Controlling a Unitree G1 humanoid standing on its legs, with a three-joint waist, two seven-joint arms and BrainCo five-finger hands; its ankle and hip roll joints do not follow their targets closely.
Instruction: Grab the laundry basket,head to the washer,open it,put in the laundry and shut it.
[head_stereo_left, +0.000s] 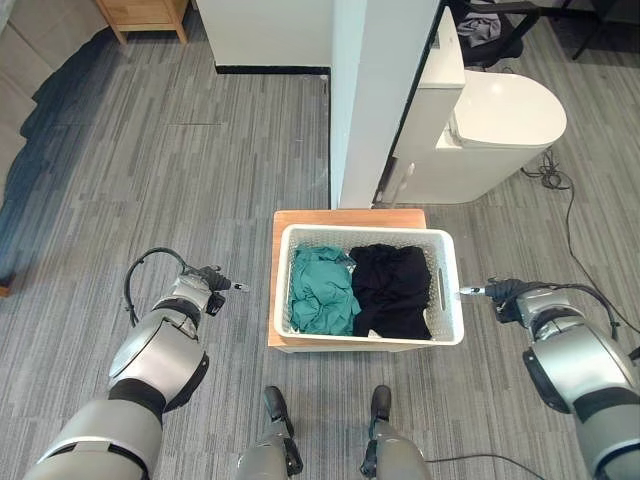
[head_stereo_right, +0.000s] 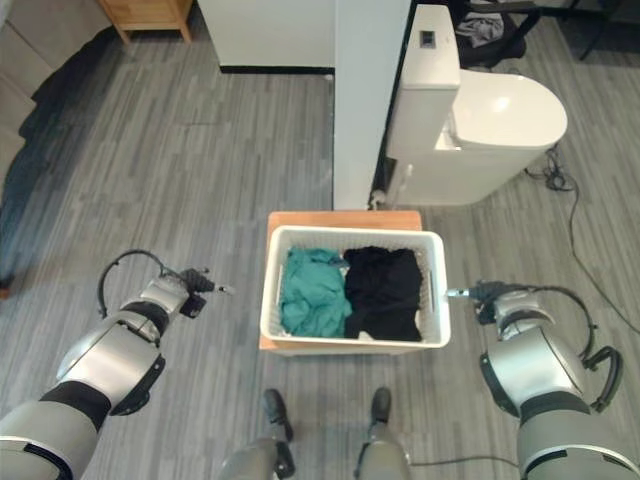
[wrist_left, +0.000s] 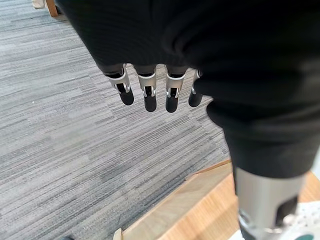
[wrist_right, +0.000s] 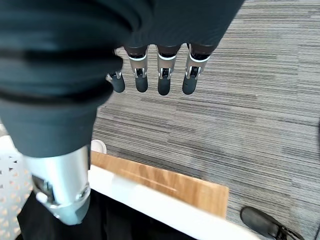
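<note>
White basket (head_stereo_left: 455, 290) sitting on a low wooden bench (head_stereo_left: 345, 217), green cloth (head_stereo_left: 322, 290) and black cloth (head_stereo_left: 392, 290) side by side inside. Left hand (head_stereo_left: 212, 283) off to the basket's left, fingers straight, holding nothing. Right hand (head_stereo_left: 497, 291) just beside the right rim, fingers loose too, nothing grasped. Toilet (head_stereo_left: 500, 120) behind, past a white wall (head_stereo_left: 375, 90)

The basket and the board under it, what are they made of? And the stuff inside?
The basket looks like white plastic: smooth rim, walls dotted with little holes. The board under it seems to be light wood, with grain lines and a paler edge. The green clothes and black clothes inside are soft, crumpled cloth.
</note>
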